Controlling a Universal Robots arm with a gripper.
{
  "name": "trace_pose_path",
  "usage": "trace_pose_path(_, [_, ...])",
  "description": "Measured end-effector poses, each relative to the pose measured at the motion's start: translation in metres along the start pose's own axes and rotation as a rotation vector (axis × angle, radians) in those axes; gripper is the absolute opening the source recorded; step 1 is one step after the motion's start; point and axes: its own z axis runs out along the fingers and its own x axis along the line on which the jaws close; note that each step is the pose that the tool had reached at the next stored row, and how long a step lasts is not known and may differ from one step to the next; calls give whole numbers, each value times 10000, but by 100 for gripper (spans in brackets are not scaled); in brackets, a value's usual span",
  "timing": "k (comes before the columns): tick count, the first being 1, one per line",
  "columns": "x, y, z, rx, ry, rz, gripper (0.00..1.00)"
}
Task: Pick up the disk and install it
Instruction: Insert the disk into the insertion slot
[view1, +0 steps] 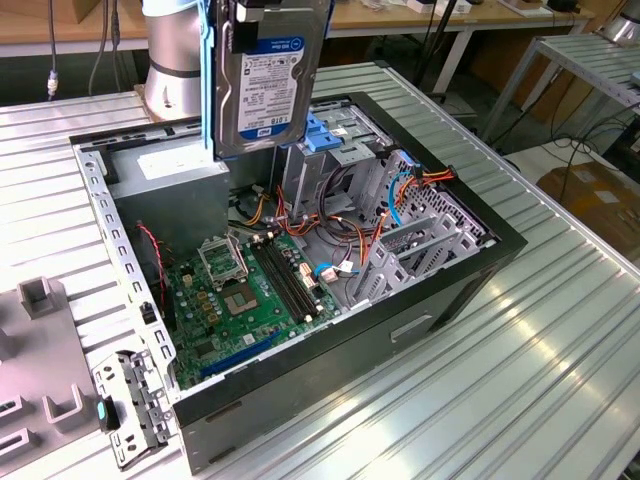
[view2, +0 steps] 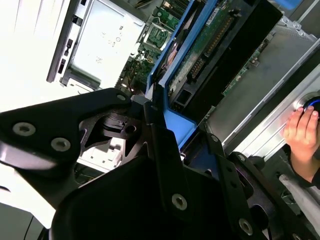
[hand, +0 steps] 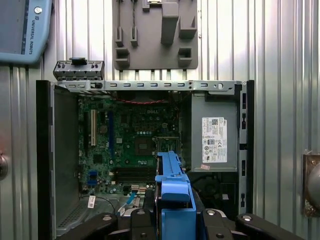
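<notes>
Disk (view1: 268, 75) upright in tool (hand: 174, 207) grip (edge down), above open case (view1: 330, 375).

Printed labels mark the disk (view1: 272, 85) and grey box (hand: 214, 107).

Disk (view1: 272, 75) is hanging upright, on edge, above the far end of the open computer case (view1: 330, 375). Silver body; white label with blue top band is facing the exterior view. Blue side rail (view1: 208, 80) is running down one edge. Green circuit-board face (view2: 210, 45) is showing in the second wrist view.
</notes>
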Motion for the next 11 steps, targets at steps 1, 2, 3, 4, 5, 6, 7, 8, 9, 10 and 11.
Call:
trace_pose_path(1, [4, 0, 0, 0, -1, 1, 37])
trace_pose_path(2, [9, 0, 0, 0, -1, 0, 37])
trace_pose_path(3, [14, 0, 1, 1, -1, 1, 37])
trace_pose_path(4, [19, 0, 1, 0, -1, 0, 37])
trace_pose_path(5, [26, 0, 1, 1, -1, 1, 37])
trace_pose_path(6, [31, 0, 1, 1, -1, 1, 37])
trace_pose_path(7, [36, 0, 1, 1, -1, 1, 37])
trace_pose_path(8, [42, 0, 1, 1, -1, 1, 37])
trace_pose_path(9, [47, 0, 1, 1, -1, 1, 37])
trace_pose_path(10, [57, 0, 2, 0, -1, 1, 37])
trace_pose_path(11, [66, -1, 2, 1, -1, 0, 37])
